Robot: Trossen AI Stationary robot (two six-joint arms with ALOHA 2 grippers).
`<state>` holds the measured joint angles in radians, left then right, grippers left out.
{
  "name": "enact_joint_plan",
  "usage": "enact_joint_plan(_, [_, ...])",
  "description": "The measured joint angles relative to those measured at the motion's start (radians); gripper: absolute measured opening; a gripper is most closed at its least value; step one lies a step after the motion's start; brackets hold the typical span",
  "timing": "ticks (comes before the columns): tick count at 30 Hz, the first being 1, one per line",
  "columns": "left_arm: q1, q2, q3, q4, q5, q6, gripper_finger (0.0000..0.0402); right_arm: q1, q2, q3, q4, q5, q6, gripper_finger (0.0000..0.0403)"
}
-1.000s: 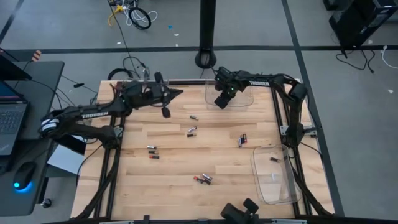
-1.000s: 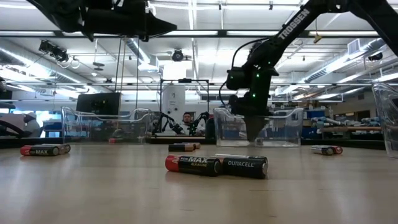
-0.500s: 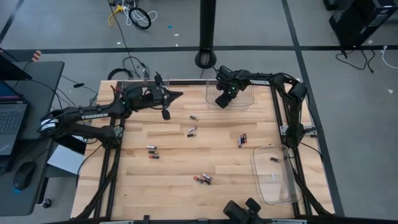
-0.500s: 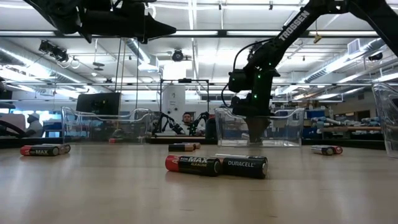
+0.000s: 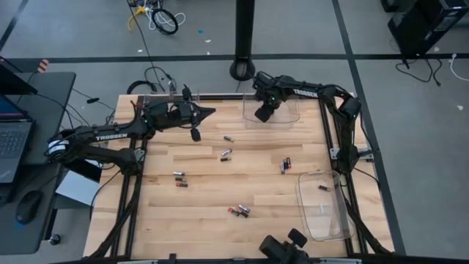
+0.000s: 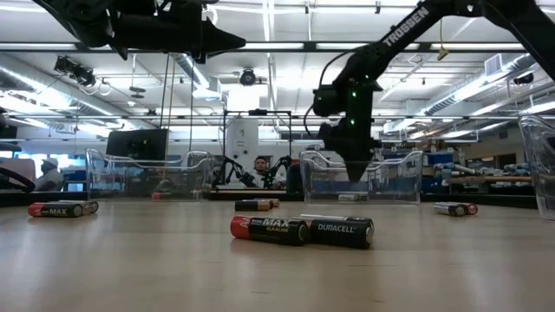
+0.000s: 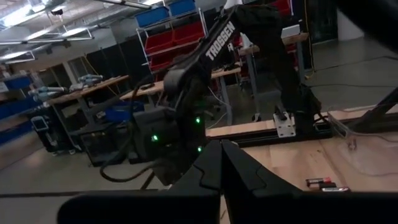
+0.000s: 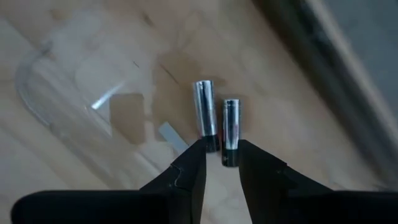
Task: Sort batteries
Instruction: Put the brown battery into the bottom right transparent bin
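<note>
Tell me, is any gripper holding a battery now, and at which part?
Nothing is held. The right gripper is open above two silver batteries lying in the clear tray; the left gripper is shut and empty.

1. A wooden desk (image 5: 220, 227) is filling the middle of the high view.
2. A clear plastic tray (image 5: 292, 120) is sitting at the desk's far edge, and a second clear tray (image 5: 311, 220) is lying near the right edge.
3. A laptop (image 5: 13, 139) and a mouse (image 5: 28, 209) are resting on a dark side table to the left.
4. A coil of cable (image 5: 165, 20) is lying on the grey floor beyond the desk.
5. A person (image 6: 260, 169) is sitting far back in the room.
</note>
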<state>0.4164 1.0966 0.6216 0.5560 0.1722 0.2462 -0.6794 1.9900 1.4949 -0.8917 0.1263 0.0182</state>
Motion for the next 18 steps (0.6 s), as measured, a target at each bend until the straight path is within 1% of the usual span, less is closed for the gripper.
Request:
enact_joint_plan(2, [0.0, 0.0, 0.0, -0.001, 0.0, -0.003, 0.001, 0.011, 0.0, 0.035, -0.042, 0.022, -0.038, 0.0099])
enact_joint_plan(4, [0.0, 0.0, 0.0, -0.009, 0.0, -0.006, 0.001, 0.023, -0.009, 0.058, -0.067, 0.023, -0.091, 0.0086])
enact_joint_plan(7, [0.0, 0.0, 0.001, -0.053, 0.0, -0.007, 0.001, 0.041, -0.038, 0.06, -0.059, 0.011, -0.189, 0.0046])
enact_joint_plan(9, [0.002, 0.0, 0.001, -0.113, -0.003, 0.047, 0.001, 0.046, -0.065, 0.049, -0.037, -0.004, -0.213, 0.0015])
enact_joint_plan(10, [0.005, 0.001, 0.001, -0.142, -0.009, 0.07, 0.001, 0.047, -0.081, 0.04, -0.021, -0.015, -0.223, 0.001])
enact_joint_plan(12, [0.016, 0.002, 0.0, -0.179, -0.017, 0.086, 0.001, 0.047, -0.122, 0.012, -0.003, -0.045, -0.242, 0.0014])
enact_joint_plan(14, [0.023, 0.004, -0.002, -0.174, 0.011, 0.094, 0.001, 0.053, -0.172, -0.021, 0.013, -0.067, -0.247, 0.0015])
enact_joint_plan(18, [0.022, 0.003, -0.064, -0.039, 0.133, 0.155, 0.001, 0.115, -0.296, -0.111, 0.081, -0.067, -0.186, 0.0007])
